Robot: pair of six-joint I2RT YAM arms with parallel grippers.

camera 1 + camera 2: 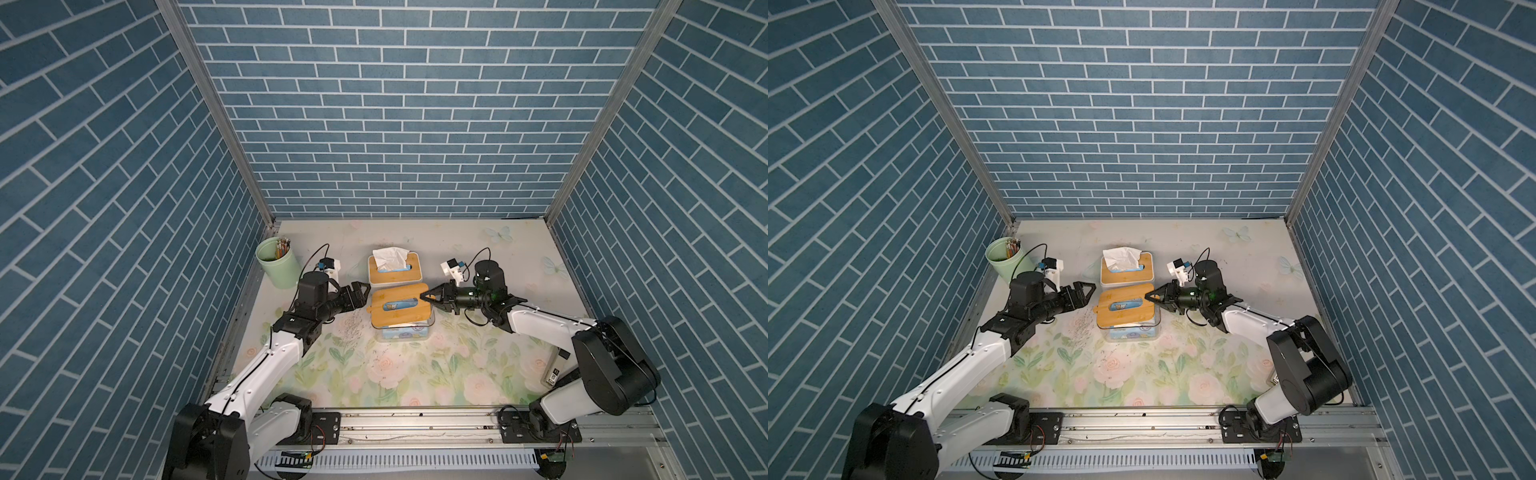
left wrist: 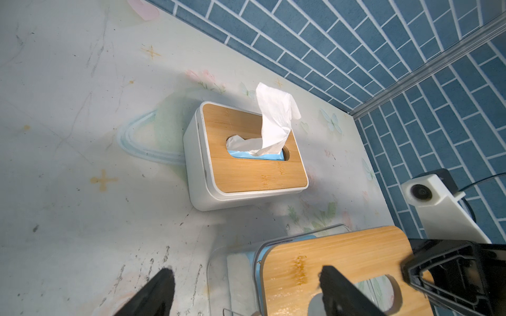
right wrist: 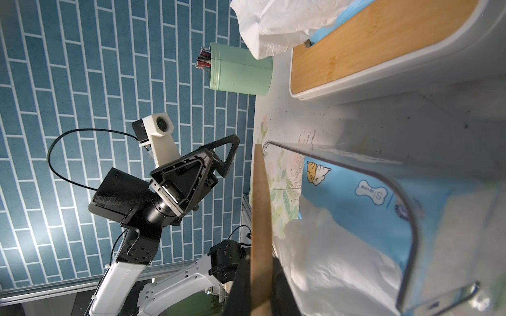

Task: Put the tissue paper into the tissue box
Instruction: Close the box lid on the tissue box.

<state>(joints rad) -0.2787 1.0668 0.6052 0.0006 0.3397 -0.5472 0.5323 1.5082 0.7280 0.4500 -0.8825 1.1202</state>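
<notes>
Table: I see a flat top (image 1: 415, 374) with a soft flower print, scuffed with dark specks.
Clear box: see-through plastic (image 2: 219, 273) with round corners. It sits in the middle of the table.
Tissue paper: a soft blue pack (image 3: 356, 191) with a little cartoon on it and white crumpled paper on top. It lies inside the clear box.
Bamboo lid: a thin, flat, brown wood board (image 1: 386, 318) with round corners and a long slot. It sits over the clear box, with a gap under it on the right side.
White box: smooth white plastic (image 1: 390, 279) with its own bamboo top. It stands just behind the clear box, toward the far edge.
White tissue: thin and wrinkly (image 1: 388, 257), sticking up out of the white box's slot.
Green cup: a smooth round cup (image 1: 277, 266) with pencils in it. It stands by the left edge, near the far left corner.
Right gripper: my right gripper (image 1: 424, 296) is pinched tight on the right edge of the bamboo lid.
Left gripper: my left gripper (image 1: 365, 296) is spread wide and holds nothing. It sits just beside the lid's left edge.
</notes>
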